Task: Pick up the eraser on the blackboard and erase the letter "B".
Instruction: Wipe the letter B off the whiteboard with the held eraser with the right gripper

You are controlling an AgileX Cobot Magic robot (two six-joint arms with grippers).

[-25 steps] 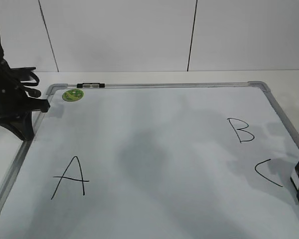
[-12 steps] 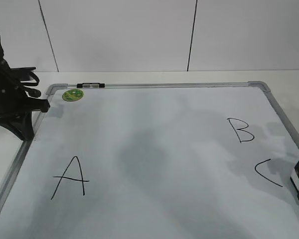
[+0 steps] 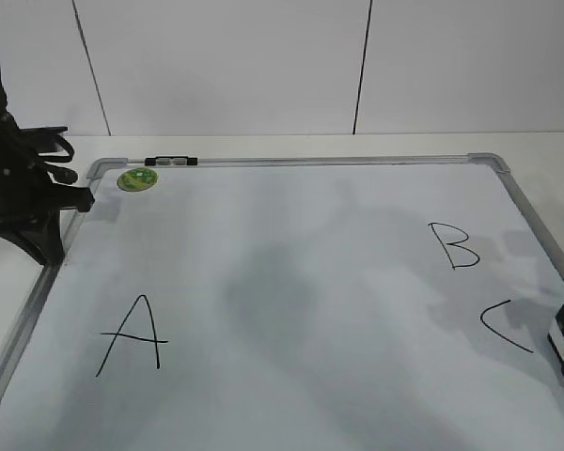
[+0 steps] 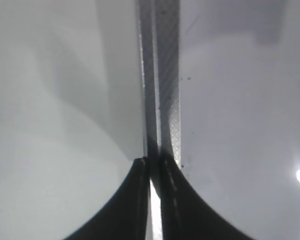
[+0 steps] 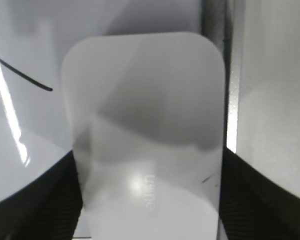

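Right gripper (image 5: 147, 200) sat at the blackboard's (image 3: 301, 162) right edge, just past the "C" (image 3: 506, 327). In the right wrist view the eraser (image 5: 145, 130) filled the gap between the two dark fingers (image 5: 30, 200), one on each long side, its long axis running straight out from the wrist and parallel to the grey frame rail next to it. Fingers were spread about eraser-wide and looked right against its sides. Whether they actually clamped it I couldn't tell; contact lines are hidden. In the exterior view only a white sliver of the eraser (image 3: 555, 336) showed beside the gripper body at the frame edge.

Key relation: the letter "B" (image 3: 454, 245) lay up-board from the eraser, toward the blackboard's far rail and slightly inboard, with the "C" sitting between them. Judgement: the move from here is lift, then travel away from the near edge and a bit left. The risk is dragging low and smearing the "C".

Left gripper (image 4: 154, 200) was parked at the blackboard's far-left corner, near the green magnet (image 3: 137, 178), fingers pressed together, nothing held, straddling the frame rail. Well apart from the "B", so the right arm is clearly the nearer one. The "A" (image 3: 132, 336) sat on the near-left of the blackboard, out of the path.
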